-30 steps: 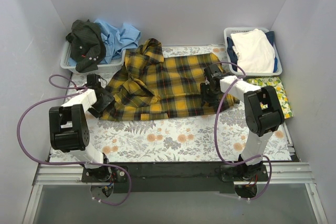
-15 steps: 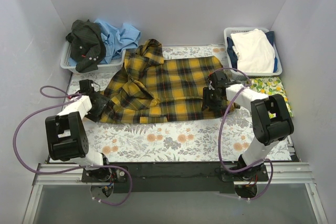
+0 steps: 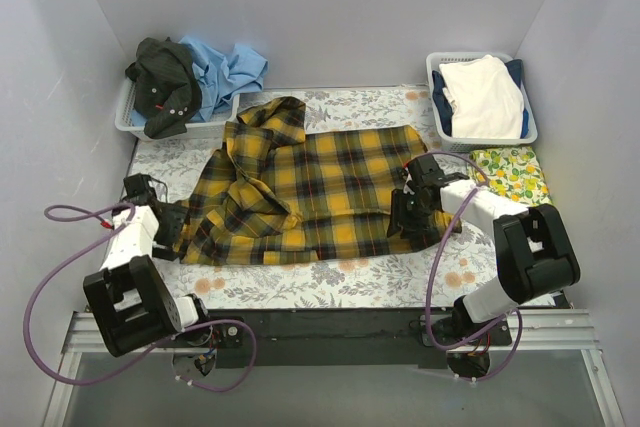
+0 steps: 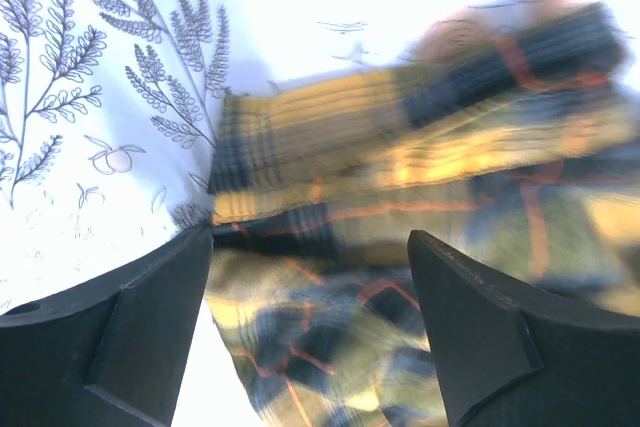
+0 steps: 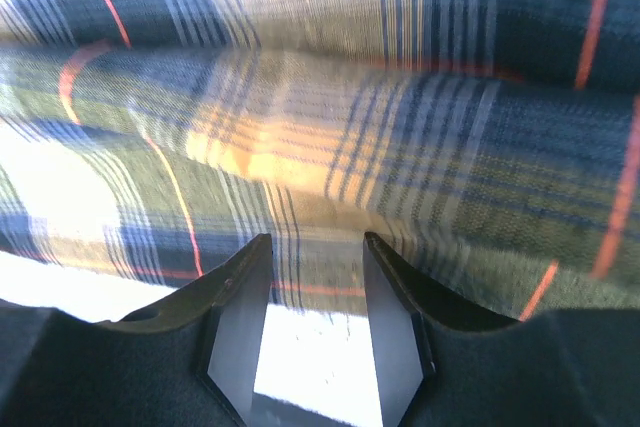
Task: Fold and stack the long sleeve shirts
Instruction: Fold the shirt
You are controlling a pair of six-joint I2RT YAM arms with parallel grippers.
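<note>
The yellow-and-black plaid shirt (image 3: 310,182) lies spread across the table cover, collar toward the back left. My left gripper (image 3: 172,232) is at the shirt's near left corner. In the left wrist view (image 4: 310,237) its fingers stand fairly wide with bunched plaid cloth (image 4: 340,327) held between them. My right gripper (image 3: 405,212) is at the shirt's near right edge. In the right wrist view (image 5: 315,242) its fingers are close together on the plaid hem (image 5: 320,197). A dark shirt (image 3: 160,82) and a light blue shirt (image 3: 225,67) are heaped in the back left basket.
A grey basket (image 3: 135,127) at the back left holds the heaped shirts. A second basket (image 3: 530,132) at the back right holds white and dark blue cloth. A lemon-print cloth (image 3: 510,172) lies in front of it. The floral table cover (image 3: 300,282) shows along the near side.
Both arms have drawn back toward the near edge and the plaid shirt has slid nearer with them, stretching flatter. The left gripper has also moved further left.
</note>
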